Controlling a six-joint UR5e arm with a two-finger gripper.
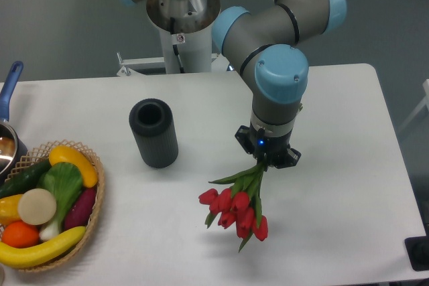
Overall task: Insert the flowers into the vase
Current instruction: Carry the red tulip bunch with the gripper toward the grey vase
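The flowers [236, 209], a bunch of red tulip buds on green stems, hang head-down toward the camera at the table's front middle. My gripper [266, 159] is shut on the stem ends, well above the buds; its fingers are mostly hidden under the wrist. The vase [153, 132], a matte black ribbed cylinder with its round mouth up, stands upright on the white table to the left of the gripper, well apart from the flowers.
A wicker basket [96, 209] of fruit and vegetables sits at the front left corner. A pot with a blue handle [9, 85] is at the left edge. The arm's base column [181, 31] stands behind the table.
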